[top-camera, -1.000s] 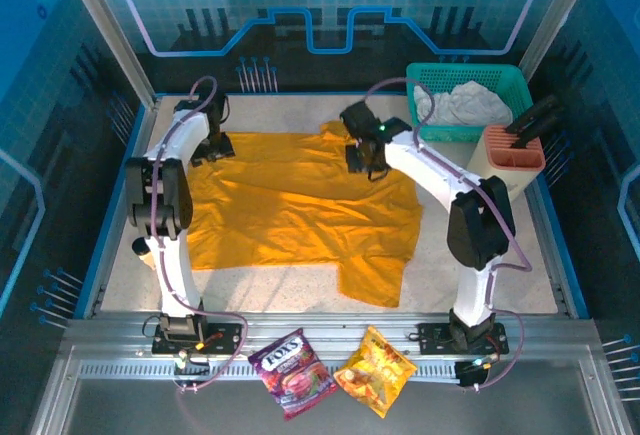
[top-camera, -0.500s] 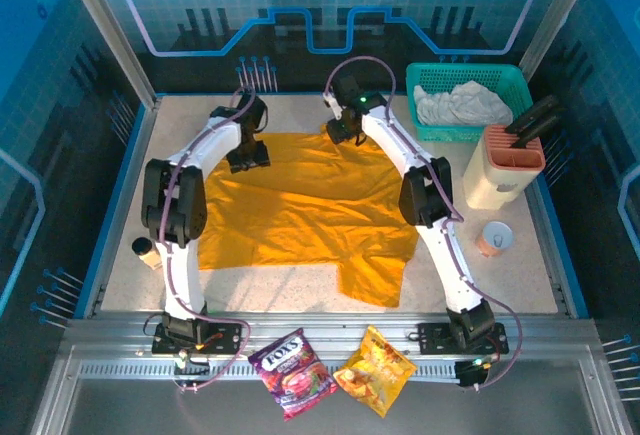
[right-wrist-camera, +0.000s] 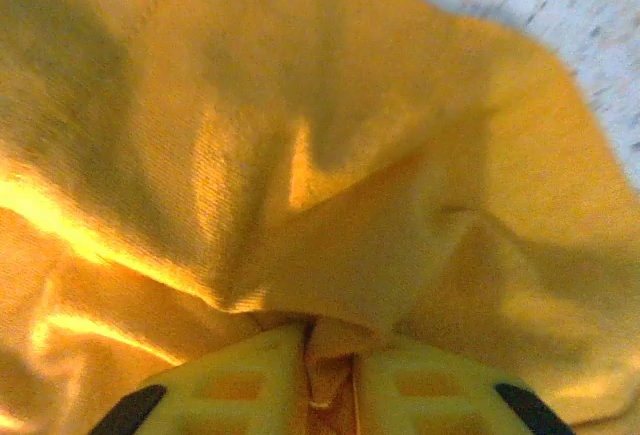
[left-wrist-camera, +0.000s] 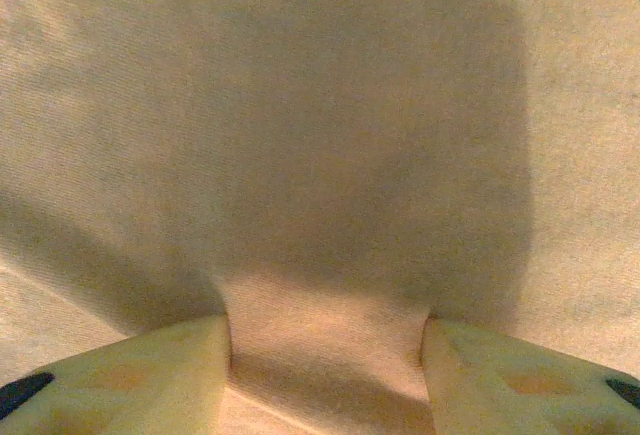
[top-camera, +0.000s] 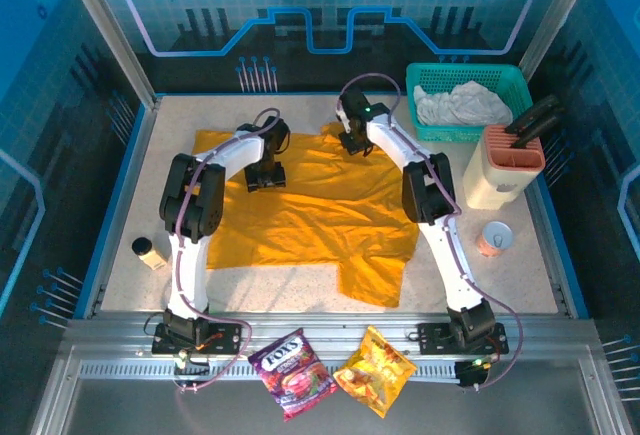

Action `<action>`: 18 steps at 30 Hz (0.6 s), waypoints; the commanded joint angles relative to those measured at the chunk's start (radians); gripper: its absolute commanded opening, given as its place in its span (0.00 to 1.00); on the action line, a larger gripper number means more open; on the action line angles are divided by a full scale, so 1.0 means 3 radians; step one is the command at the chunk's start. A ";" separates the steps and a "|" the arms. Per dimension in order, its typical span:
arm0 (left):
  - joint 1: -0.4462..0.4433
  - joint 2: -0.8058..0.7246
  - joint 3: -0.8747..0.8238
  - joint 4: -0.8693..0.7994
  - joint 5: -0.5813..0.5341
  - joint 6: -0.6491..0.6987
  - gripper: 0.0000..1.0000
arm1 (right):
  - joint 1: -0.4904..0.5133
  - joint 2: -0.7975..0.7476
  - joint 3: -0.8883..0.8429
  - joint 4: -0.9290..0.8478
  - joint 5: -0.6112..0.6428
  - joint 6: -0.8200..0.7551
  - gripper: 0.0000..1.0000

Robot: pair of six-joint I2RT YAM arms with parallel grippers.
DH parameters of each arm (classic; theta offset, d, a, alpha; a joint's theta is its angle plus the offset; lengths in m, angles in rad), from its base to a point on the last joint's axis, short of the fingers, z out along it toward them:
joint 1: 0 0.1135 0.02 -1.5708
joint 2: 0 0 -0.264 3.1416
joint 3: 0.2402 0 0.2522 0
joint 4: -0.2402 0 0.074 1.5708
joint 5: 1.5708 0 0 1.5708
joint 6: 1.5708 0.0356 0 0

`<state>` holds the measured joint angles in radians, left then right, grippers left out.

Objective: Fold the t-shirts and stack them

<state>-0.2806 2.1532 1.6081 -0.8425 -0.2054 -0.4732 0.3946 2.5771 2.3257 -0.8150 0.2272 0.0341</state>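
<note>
The golden-orange t-shirt lies spread across the table's middle. My left gripper rests on its far-left part; in the left wrist view the gripper stands part open, its fingers a little apart with cloth between them. My right gripper is at the shirt's far edge, near the collar. In the right wrist view it is shut on a pinched fold of orange cloth. The whitish-grey t-shirt lies crumpled in the teal basket at the far right.
A peach holder with dark handles stands right of the shirt, and a small can sits nearer. A little bottle stands at the left edge. Two snack packets lie on the front rail.
My left arm swung right and a little nearer over the shirt. My right gripper shifted to the shirt's far edge and shut on a fold there.
</note>
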 commanded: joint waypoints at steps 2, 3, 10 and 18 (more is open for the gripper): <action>0.0035 -0.0061 -0.0295 -0.0048 -0.0225 -0.0068 0.54 | 0.0013 -0.0562 -0.0781 0.0018 -0.0021 0.0317 0.13; 0.0043 -0.0102 -0.0360 -0.0023 -0.0228 -0.0064 0.54 | 0.0014 -0.0696 -0.0976 0.0069 -0.0056 0.0395 0.11; 0.0076 -0.0259 -0.0558 0.0018 -0.0237 -0.0060 0.54 | 0.0036 -0.1296 -0.1652 0.0111 -0.0467 0.0777 0.08; 0.0076 -0.0396 -0.0492 0.0011 -0.0152 0.0020 0.57 | 0.0015 -0.1076 -0.0969 0.0037 -0.0407 0.0355 0.27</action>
<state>-0.2676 2.0624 1.4689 -0.7883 -0.2501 -0.4721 0.3988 2.2070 1.9167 -0.7998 0.1139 0.1978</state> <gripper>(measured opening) 0.558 0.254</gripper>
